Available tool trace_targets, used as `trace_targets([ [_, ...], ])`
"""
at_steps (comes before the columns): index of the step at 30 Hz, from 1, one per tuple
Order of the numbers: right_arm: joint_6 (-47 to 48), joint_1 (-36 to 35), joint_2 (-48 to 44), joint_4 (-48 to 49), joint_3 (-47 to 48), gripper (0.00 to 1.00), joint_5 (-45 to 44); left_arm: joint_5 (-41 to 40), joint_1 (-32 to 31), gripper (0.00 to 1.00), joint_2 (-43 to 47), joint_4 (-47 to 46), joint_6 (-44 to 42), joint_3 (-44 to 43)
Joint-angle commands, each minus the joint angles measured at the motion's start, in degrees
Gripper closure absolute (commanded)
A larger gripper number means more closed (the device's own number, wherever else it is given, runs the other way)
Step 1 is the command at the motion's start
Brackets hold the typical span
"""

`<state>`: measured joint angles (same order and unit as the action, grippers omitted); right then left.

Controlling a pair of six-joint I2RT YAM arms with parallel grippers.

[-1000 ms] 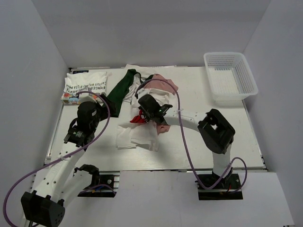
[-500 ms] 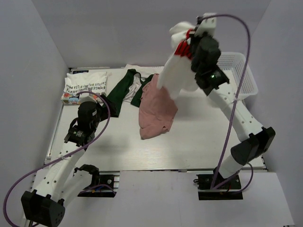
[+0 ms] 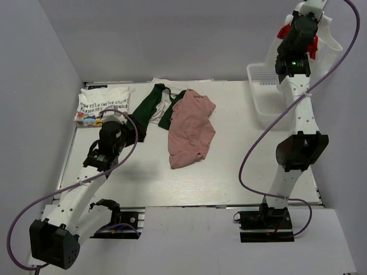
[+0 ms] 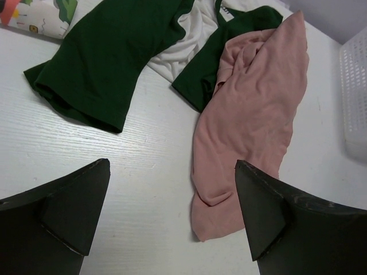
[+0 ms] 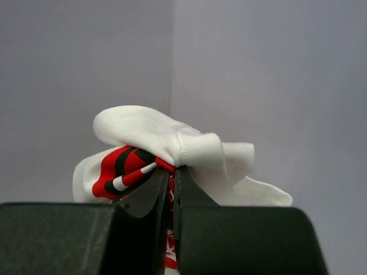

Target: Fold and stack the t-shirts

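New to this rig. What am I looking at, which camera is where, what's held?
Two robot arms are bolted at the near edge of a white table. The wide picture is from a fixed camera above and behind them. The other two are from a camera on each wrist, so the black wedges at the bottom are that arm's own jaws. On the table lie a crumpled pink shirt, a white shirt with dark green sleeves and a folded printed shirt far left; a white lattice basket sits far right. The left arm has open, empty jaws. The right arm reaches high, jaws shut on a white shirt with red graphic.
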<state>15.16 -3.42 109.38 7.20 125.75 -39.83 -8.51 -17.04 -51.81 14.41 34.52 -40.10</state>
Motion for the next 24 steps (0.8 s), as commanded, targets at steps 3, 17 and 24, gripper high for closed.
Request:
trace_targets([
  [3, -9.2, 6.7, 4.2, -1.6, -6.6, 1.0, 9.8, 1.7, 0.3, 0.0, -2.4, -1.6, -0.2, -1.3],
  [17, -16.2, 9.4, 13.6, -24.1, -12.3, 0.42, 27.1, 2.7, 0.3, 0.0, -1.9, 0.3, -0.7, -1.3],
  [24, -16.2, 5.6, -0.7, -23.7, -19.0, 0.1, 47.2, 11.1, -0.3, 0.0, -1.9, 0.3, -2.0, -1.4],
])
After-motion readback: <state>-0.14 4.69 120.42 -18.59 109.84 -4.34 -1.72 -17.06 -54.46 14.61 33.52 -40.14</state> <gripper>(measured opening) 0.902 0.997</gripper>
